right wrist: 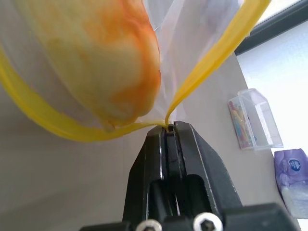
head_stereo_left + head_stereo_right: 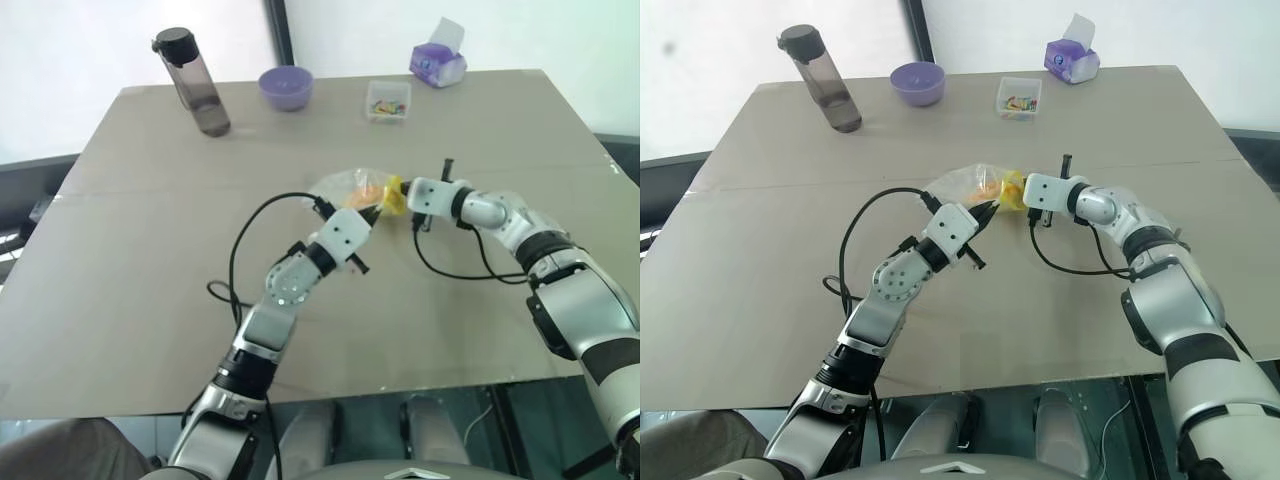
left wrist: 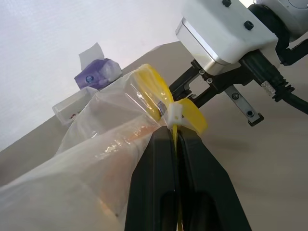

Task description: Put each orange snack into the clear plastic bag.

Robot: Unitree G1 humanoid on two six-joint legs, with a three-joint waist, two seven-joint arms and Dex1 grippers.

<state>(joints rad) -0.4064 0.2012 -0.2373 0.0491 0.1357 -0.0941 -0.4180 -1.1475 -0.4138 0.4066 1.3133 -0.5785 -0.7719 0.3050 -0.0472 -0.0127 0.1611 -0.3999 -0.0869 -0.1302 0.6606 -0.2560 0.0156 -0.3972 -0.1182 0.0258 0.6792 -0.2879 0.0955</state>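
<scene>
The clear plastic bag (image 2: 343, 186) lies mid-table, its yellow strip (image 3: 153, 91) spread into a loop. One orange snack (image 1: 110, 62) sits inside the bag behind the film, also visible from above as the orange snack (image 2: 365, 194). My left gripper (image 3: 175, 134) is shut on the strip at one side of the mouth. From the opposite side my right gripper (image 1: 169, 127) is shut on the strip's end, where the two yellow bands meet. In the head view the left gripper (image 2: 378, 208) and right gripper (image 2: 402, 200) stand close together at the bag's mouth.
At the table's far edge stand a dark water bottle (image 2: 196, 85), a purple bowl (image 2: 286, 87), a small clear box of colourful bits (image 2: 388, 101) and a purple tissue pack (image 2: 438, 62). Black cables (image 2: 238, 255) loop over the table beside both arms.
</scene>
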